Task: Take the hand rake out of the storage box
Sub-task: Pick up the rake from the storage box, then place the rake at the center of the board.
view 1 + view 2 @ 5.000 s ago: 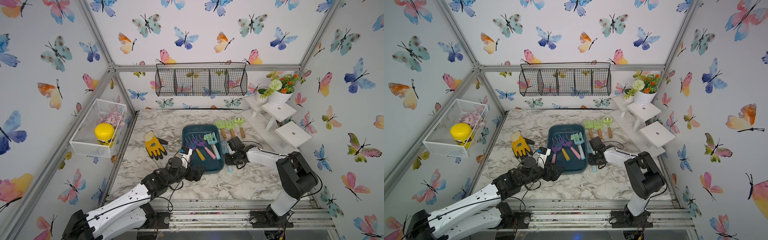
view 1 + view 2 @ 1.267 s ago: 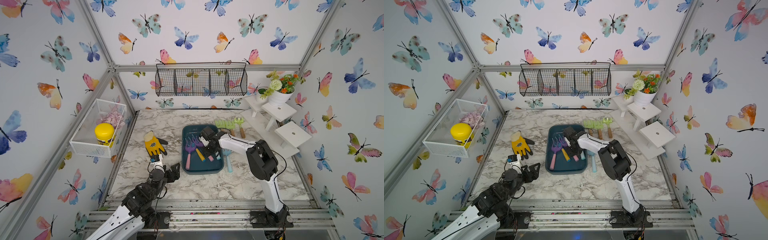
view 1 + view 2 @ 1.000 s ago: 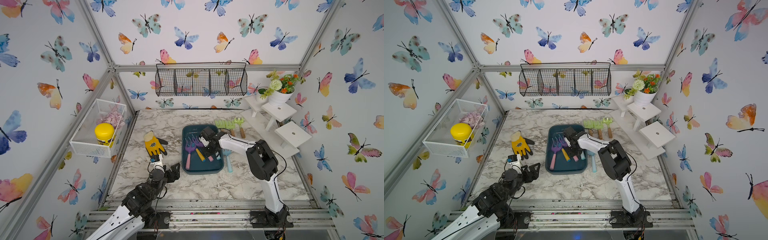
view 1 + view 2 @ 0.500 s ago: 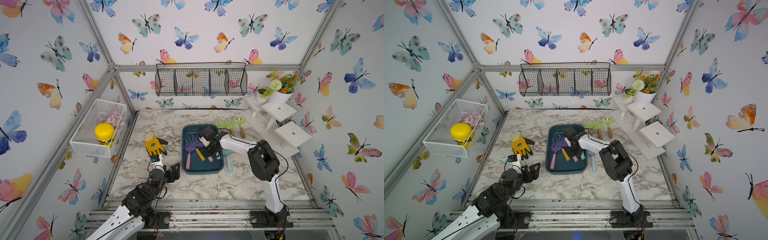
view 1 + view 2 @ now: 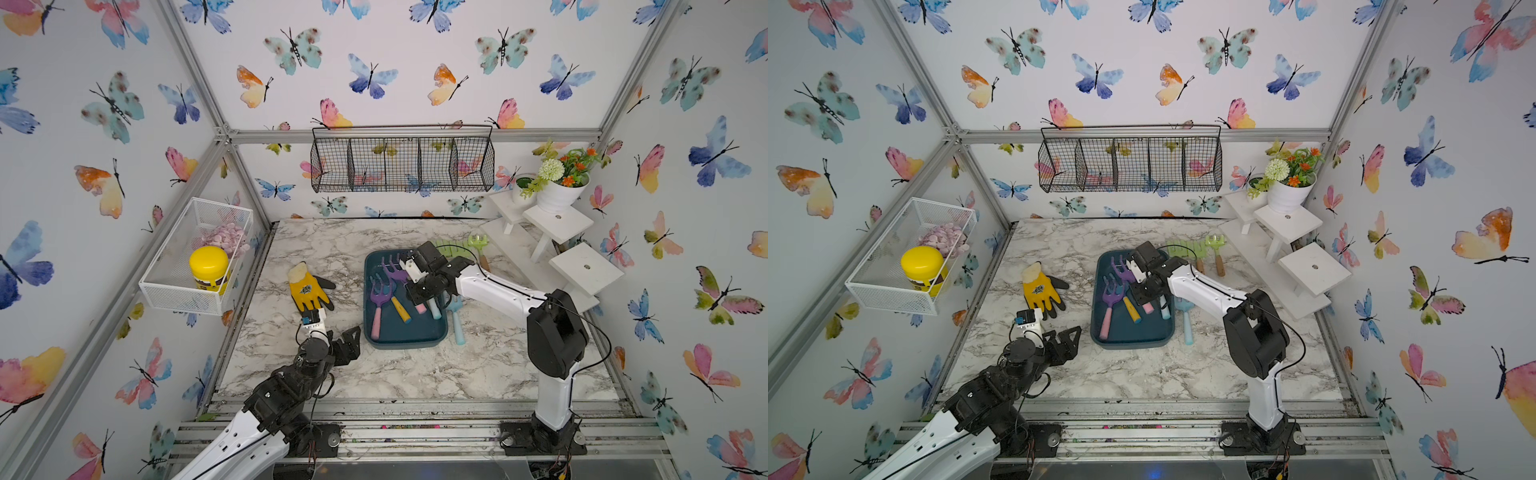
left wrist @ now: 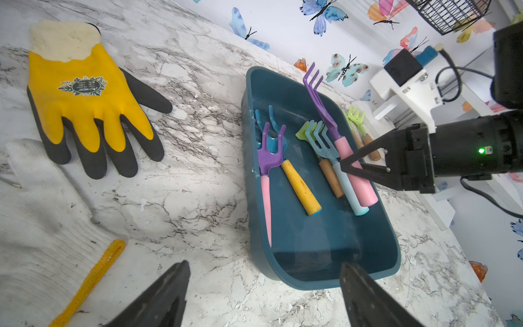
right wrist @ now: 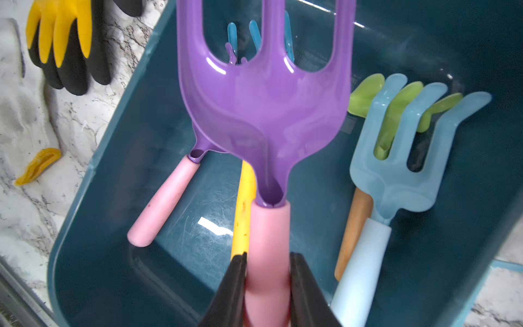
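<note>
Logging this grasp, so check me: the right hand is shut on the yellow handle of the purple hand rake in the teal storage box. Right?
Not quite: the handle is pink, not yellow. The right wrist view shows the right hand shut on the pink handle of the purple hand rake in the teal storage box.

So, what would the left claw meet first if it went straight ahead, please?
Probably the near wall of the storage box; the open left claw points at it, though depth is unclear.
</note>
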`<state>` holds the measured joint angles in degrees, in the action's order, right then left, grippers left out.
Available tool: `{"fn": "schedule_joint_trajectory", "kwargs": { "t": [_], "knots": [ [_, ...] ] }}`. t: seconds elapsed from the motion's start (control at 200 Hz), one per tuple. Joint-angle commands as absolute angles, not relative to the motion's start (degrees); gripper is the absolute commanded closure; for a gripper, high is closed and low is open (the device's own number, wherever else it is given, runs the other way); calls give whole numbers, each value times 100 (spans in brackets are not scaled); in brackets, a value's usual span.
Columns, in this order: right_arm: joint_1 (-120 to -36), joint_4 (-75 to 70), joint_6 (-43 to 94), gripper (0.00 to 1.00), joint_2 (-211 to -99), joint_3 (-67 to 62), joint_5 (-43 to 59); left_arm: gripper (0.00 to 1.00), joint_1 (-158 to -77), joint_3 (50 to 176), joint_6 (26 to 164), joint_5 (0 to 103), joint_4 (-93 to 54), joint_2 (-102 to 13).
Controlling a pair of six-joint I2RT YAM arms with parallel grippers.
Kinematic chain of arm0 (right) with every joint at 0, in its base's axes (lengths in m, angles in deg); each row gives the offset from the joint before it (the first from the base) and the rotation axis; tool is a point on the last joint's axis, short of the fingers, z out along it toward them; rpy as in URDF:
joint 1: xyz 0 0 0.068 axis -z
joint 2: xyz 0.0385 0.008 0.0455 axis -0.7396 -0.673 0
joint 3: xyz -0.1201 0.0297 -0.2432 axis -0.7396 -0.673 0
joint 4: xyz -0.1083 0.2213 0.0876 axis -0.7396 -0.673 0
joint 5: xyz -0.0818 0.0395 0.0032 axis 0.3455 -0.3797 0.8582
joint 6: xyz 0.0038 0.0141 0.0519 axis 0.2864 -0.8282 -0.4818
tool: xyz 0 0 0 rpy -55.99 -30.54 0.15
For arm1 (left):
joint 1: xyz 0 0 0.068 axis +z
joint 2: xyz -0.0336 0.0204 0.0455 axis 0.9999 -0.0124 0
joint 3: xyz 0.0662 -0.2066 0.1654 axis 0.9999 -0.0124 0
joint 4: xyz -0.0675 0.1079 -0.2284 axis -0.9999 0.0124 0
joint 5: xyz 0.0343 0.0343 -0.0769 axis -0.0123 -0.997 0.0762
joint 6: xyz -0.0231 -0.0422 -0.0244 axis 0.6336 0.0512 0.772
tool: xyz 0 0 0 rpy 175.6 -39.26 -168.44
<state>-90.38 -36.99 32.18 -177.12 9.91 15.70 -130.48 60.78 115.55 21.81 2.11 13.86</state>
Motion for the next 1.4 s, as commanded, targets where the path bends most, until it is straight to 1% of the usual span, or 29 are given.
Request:
{"fn": "schedule_joint_trajectory", "kwargs": {
  "t": [0.0, 0.305, 0.521, 0.851, 1.086, 1.392],
  "knots": [
    [-9033, -3753, 3037, 86, -17400, 906, 1776, 11, -13016, 6180, 11582, 2399, 147, 1356],
    [-9016, -3840, 2722, 86, -16446, 123, 2448, 11, -13016, 6328, 11475, 2806, -38, 930],
    [-8947, -3730, 2519, 86, -15736, -725, 2613, 11, -13016, 6467, 11445, 3055, -135, 504],
    [-8352, -3765, 2451, 86, -14781, -1776, 2726, 11, -13016, 6550, 11413, 3179, -198, 279],
    [-7967, -3993, 2521, 86, -14979, -2070, 3080, 11, -13016, 6450, 11431, 3284, -326, 200],
    [-7547, -3700, 2525, 86, -15310, -2543, 2986, 11, -13016, 6387, 11439, 3258, -193, 375]
  ]
}}
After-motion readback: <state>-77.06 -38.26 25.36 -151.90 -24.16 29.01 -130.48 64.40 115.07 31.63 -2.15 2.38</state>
